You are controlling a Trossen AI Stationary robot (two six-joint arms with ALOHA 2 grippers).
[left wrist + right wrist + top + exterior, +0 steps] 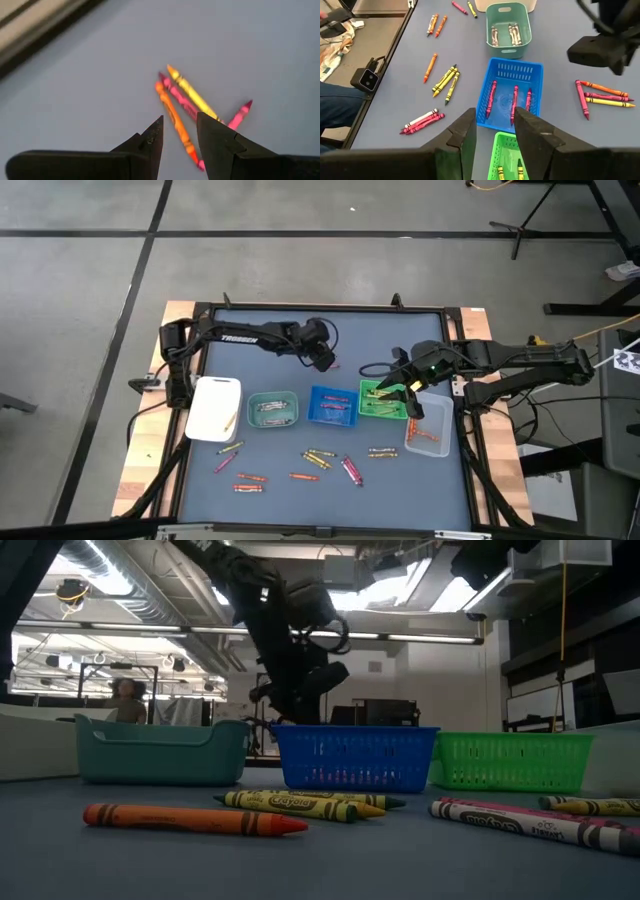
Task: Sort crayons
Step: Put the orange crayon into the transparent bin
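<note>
Loose crayons (318,460) lie scattered along the lower middle of the high view, on the dark table (400,480). Above them sits a row of trays: white (215,408), teal (273,410), blue (333,404), green (382,402), clear (428,426). Over the green tray hovers the right gripper (395,392), fingers parted, empty. Farther up, the left gripper (179,131) hangs released above a small crayon cluster (187,102).

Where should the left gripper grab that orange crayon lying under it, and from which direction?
Grip the orange crayon mid-length, on its paper-wrapped barrel, coming straight down with the left gripper, one finger on each long side. It lies flat on the table, and a pink crayon sits close alongside, nearly meeting it at the tips, so go in where the gap is wider, probably the lower half.
</note>
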